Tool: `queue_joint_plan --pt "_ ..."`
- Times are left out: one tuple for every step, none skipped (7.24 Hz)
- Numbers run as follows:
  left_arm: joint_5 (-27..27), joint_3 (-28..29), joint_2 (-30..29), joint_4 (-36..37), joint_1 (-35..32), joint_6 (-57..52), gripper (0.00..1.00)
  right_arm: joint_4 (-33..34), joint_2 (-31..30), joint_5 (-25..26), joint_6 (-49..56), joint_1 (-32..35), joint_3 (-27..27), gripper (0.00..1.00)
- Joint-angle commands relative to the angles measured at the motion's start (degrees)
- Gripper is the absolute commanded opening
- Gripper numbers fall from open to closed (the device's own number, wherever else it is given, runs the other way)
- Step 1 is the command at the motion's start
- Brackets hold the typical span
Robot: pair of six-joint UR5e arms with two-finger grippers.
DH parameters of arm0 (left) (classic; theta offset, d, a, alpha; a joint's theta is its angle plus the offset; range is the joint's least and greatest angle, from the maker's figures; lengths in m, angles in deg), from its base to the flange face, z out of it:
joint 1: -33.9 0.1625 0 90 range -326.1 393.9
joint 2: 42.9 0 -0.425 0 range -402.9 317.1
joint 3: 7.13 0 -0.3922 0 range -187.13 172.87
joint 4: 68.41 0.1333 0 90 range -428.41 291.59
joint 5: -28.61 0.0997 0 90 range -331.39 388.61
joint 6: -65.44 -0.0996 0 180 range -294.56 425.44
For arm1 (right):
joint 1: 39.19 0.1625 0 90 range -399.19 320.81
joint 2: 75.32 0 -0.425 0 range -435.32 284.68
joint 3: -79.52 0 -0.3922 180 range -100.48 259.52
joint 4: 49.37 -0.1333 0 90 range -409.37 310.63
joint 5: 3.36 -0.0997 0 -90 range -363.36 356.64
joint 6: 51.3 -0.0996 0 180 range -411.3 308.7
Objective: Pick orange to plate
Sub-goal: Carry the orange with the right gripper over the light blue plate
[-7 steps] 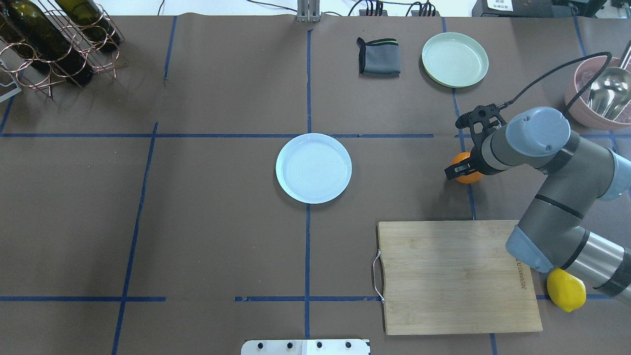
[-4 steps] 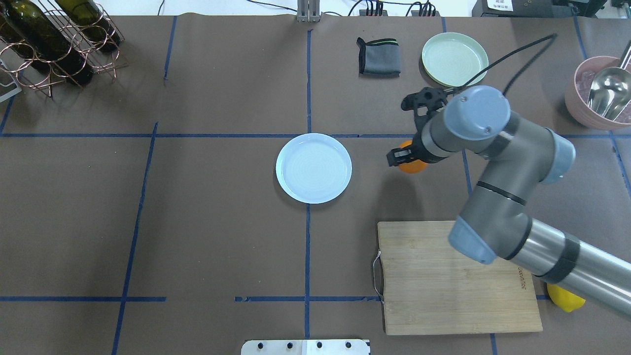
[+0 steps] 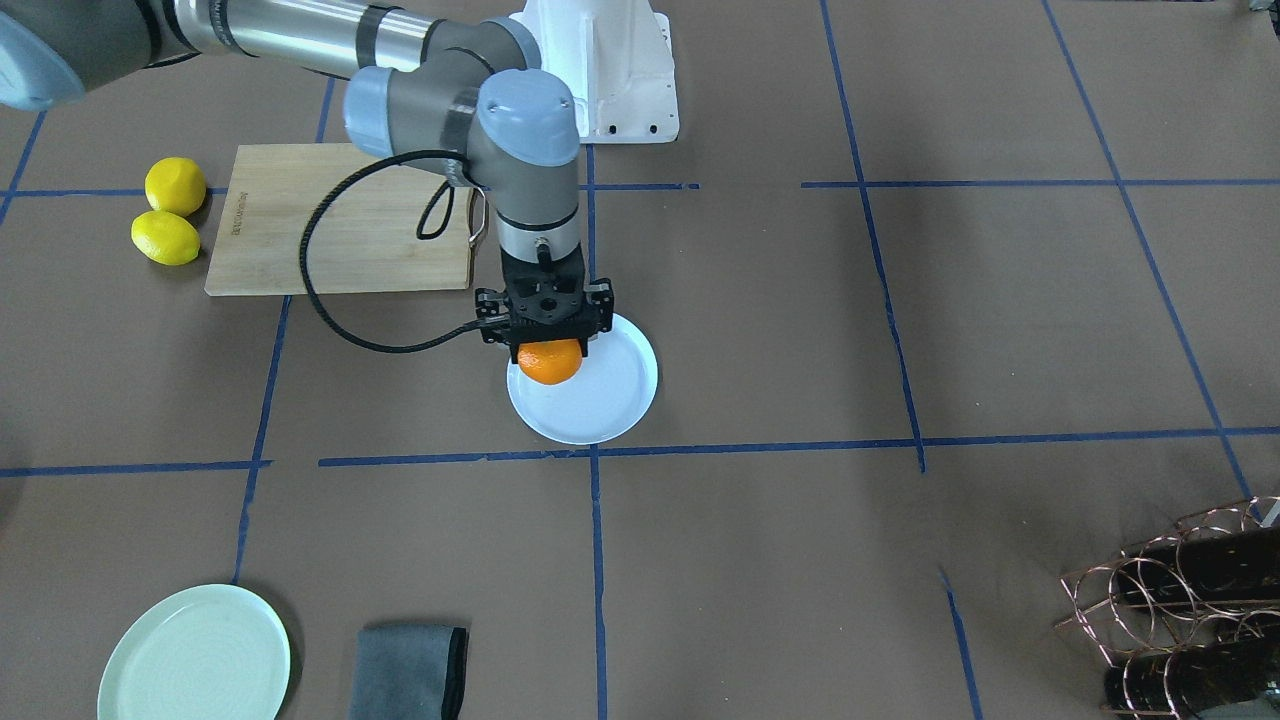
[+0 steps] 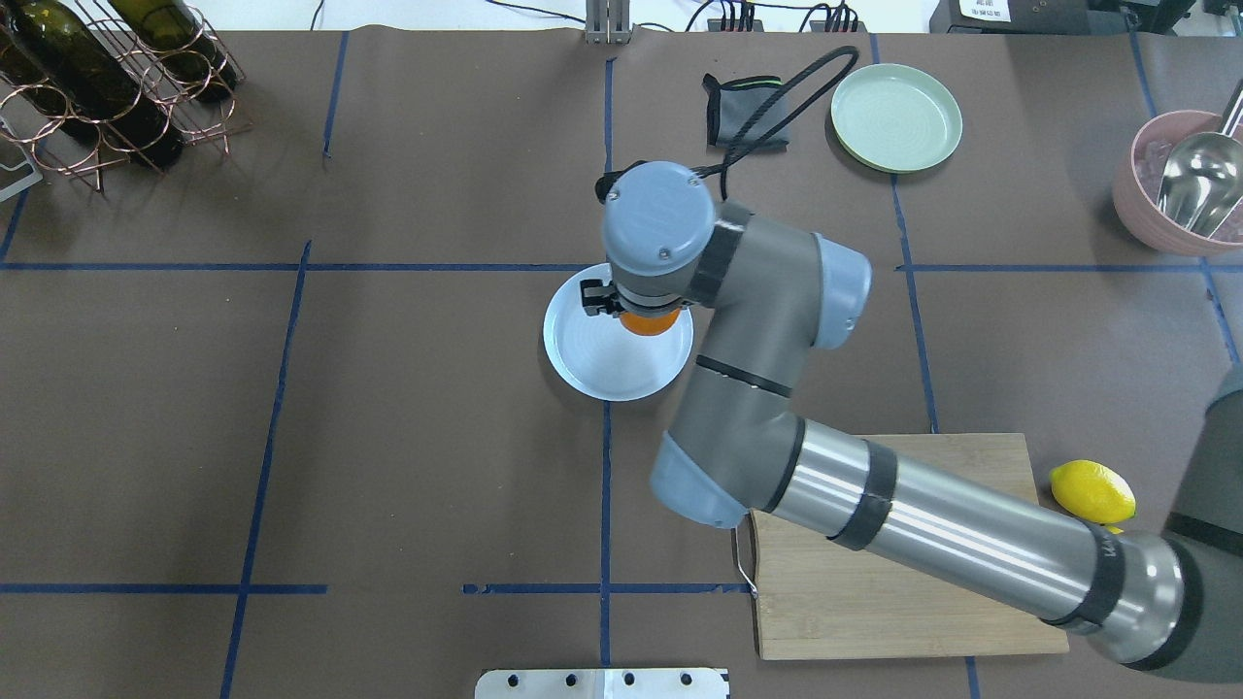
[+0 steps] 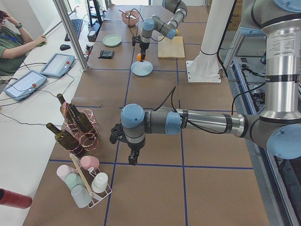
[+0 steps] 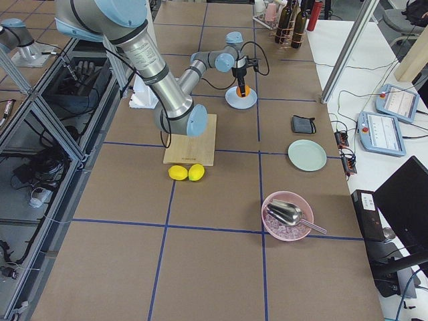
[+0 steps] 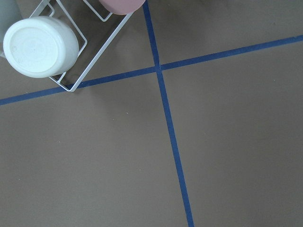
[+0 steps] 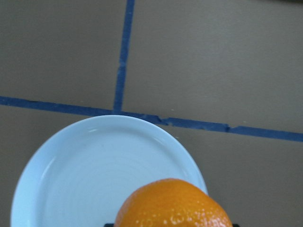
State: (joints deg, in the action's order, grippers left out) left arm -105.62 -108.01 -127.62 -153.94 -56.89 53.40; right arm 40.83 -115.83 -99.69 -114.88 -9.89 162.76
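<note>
Left to right in your front-facing view: the print along the cutting board's (image 3: 340,230) edge is too small to read. The right gripper (image 3: 549,350) has its jaws clamped on the orange (image 3: 550,366), which is bright, dimpled and glossy. It is held over the board-side part of the pale bluish plate (image 3: 610,400). You cannot tell whether the left gripper's (image 5: 133,157) jaws are apart.

Even, diffuse light fills every view, apparently from overhead; shadows on the brown table (image 3: 900,300) are soft and faint, darkest just beside the plate (image 3: 620,400); the orange (image 8: 175,205) is sharp in the right wrist view, small glints on its skin; far things in both side views are small and soft in detail.
</note>
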Motion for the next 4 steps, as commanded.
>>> queue_joint_plan --pt "-0.07 -0.02 0.08 0.01 0.00 0.08 1.00 0.14 3.95 4.29 -2.34 -3.10 -6.59 0.10" --pt "-0.07 -0.02 0.17 0.01 0.00 0.00 1.00 0.14 3.95 4.57 -2.34 -3.20 -7.56 0.11" --pt "-0.07 -0.02 0.17 0.01 0.00 0.00 1.00 0.14 3.77 4.75 -2.26 -3.20 -7.74 0.12" --pt "-0.07 -0.11 0.25 0.01 0.00 0.00 1.00 0.14 3.68 5.53 -2.25 -3.20 -8.00 0.14"
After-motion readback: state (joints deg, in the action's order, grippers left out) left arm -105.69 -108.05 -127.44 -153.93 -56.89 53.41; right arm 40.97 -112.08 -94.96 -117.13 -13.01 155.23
